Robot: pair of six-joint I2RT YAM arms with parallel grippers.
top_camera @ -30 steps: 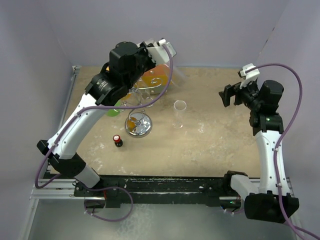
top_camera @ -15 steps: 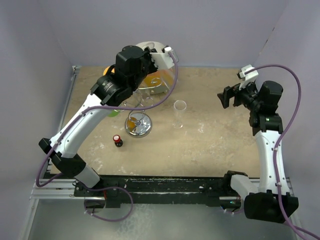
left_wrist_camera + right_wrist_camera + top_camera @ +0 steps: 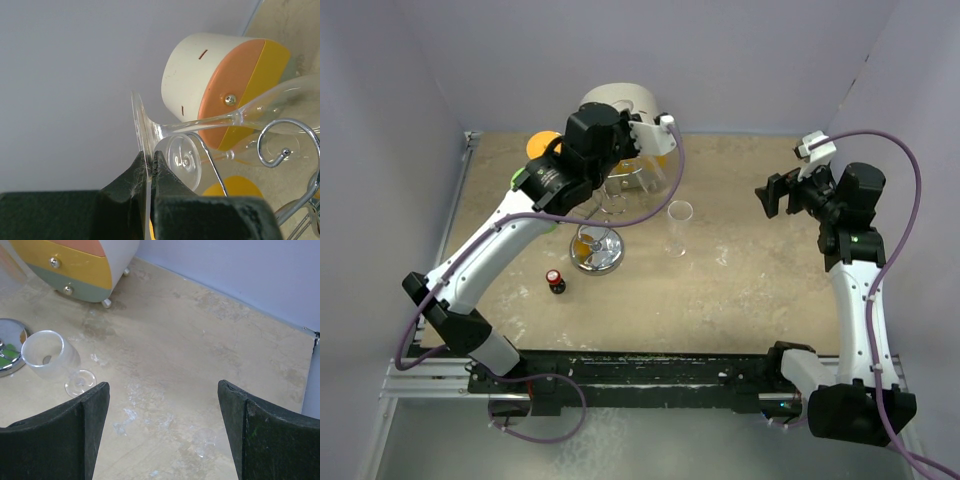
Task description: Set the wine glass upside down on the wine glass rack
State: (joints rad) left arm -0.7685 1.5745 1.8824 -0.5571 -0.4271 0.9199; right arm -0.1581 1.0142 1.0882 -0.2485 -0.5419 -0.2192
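Small bottle point(image 3: 555, 281): your nearest item, red cap and dark body, on the table just beside the rack's base.
Wine glass rack point(image 3: 597, 250): round shiny base on the table, wire scroll arms rising under your left arm.
Second glass point(image 3: 50, 357): stands upright on the table, right of the rack.
Right gripper point(image 3: 162, 430): jaws spread wide and holding nothing. It hovers over the table's right side, well apart from the rack.
Left gripper point(image 3: 148, 160): narrow, pinched on the foot's rim of the wine glass point(image 3: 200, 125).
Wine glass position: in the air at the rack, stem reaching past a scroll arm – whether it touches the wire, you cannot tell.
White-and-orange drum point(image 3: 200, 75): farthest, against the back wall.
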